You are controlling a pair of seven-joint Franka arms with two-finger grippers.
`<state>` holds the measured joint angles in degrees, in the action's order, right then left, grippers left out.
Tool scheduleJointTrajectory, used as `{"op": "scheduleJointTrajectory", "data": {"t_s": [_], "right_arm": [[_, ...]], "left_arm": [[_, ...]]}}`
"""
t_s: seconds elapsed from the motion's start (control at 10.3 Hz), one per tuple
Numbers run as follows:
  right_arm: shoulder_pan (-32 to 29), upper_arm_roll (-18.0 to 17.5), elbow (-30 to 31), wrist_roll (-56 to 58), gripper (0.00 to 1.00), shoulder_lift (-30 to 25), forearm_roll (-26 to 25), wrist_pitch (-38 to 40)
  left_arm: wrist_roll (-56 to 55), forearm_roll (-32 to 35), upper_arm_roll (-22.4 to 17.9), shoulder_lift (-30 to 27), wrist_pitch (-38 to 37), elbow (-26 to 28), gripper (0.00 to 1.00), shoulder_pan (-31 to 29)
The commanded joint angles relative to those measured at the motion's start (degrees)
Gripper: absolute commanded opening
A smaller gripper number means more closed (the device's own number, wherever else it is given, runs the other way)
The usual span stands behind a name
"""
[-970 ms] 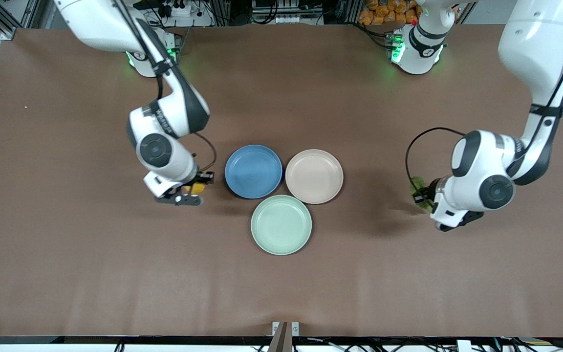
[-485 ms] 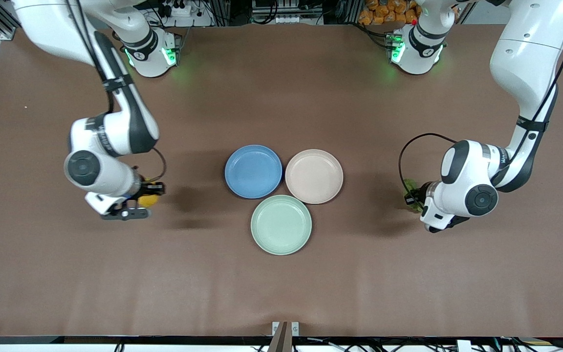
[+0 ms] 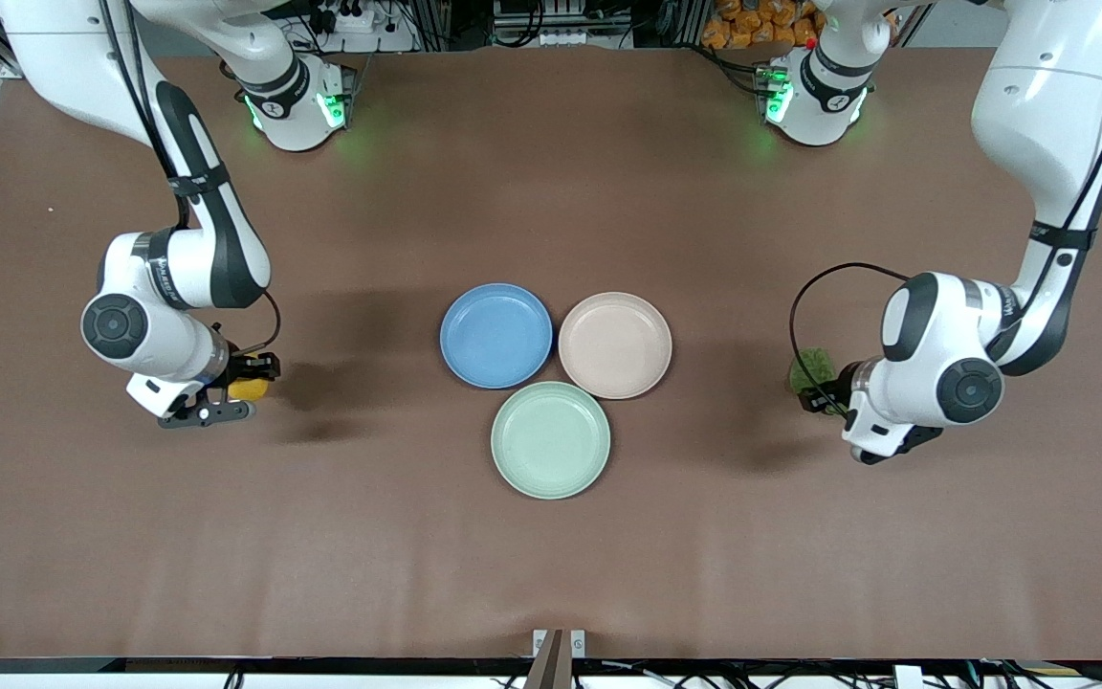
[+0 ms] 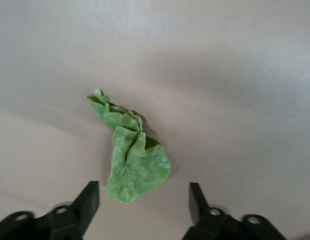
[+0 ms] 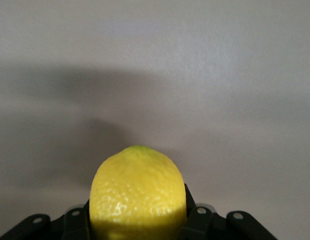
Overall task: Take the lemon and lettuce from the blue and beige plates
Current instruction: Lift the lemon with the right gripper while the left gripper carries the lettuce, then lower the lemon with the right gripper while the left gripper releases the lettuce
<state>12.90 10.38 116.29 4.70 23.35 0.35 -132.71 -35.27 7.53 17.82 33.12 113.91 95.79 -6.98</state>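
My right gripper [image 3: 241, 390] is shut on the yellow lemon [image 3: 251, 388] over the bare table, toward the right arm's end and away from the plates. In the right wrist view the lemon [image 5: 138, 192] fills the gap between the fingers. The green lettuce [image 3: 811, 368] lies on the table toward the left arm's end. My left gripper [image 3: 825, 392] is open just above it. In the left wrist view the lettuce [image 4: 130, 155] lies free on the table, its wide end between the spread fingers [image 4: 90, 200]. The blue plate [image 3: 495, 335] and the beige plate [image 3: 615, 344] sit side by side mid-table, both empty.
A mint-green plate [image 3: 550, 439], empty, sits nearer the front camera, touching the other two plates. The brown table [image 3: 551, 574] stretches wide all round. The arm bases stand along the table's edge farthest from the front camera.
My right arm has carried the lemon from beside the blue plate well toward its own end of the table. My left arm has shifted only slightly near the lettuce.
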Motion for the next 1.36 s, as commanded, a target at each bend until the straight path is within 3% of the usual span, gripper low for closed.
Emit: {"op": "scheduleJointTrajectory", "data": {"t_s": [0.0, 0.29, 0.68, 0.97, 1.16, 1.26], "right_arm": [[-2.1, -0.5, 3.2, 0.7, 0.51, -1.8, -0.1, -1.5], [-2.6, -0.5, 7.4, 0.7, 0.52, -1.0, 0.2, -8.7], [-3.1, -0.5, 7.5, 0.7, 0.54, 1.3, 0.2, -12.1], [-3.1, -0.5, 7.5, 0.7, 0.60, 2.1, 0.2, -13.0], [-3.1, -0.5, 7.1, 0.5, 1.00, 2.3, 0.3, -13.0], [-2.9, -0.5, 6.8, 0.4, 1.00, 2.1, 0.3, -12.5]], "left_arm": [[0.6, 0.1, -0.2, -4.6, -4.7, -1.9, 1.00, -0.1], [0.9, 0.1, -0.1, -10.8, -10.2, -5.1, 1.00, 0.0], [4.0, 0.0, 0.3, -20.7, -15.1, -5.0, 1.00, 0.0], [12.7, -0.8, 0.0, -25.2, -16.6, -4.9, 1.00, -1.2], [16.0, -0.9, 0.1, -26.4, -17.4, -4.8, 1.00, -1.6], [18.4, -0.9, 0.0, -26.9, -17.6, -4.8, 1.00, -1.6]]}}
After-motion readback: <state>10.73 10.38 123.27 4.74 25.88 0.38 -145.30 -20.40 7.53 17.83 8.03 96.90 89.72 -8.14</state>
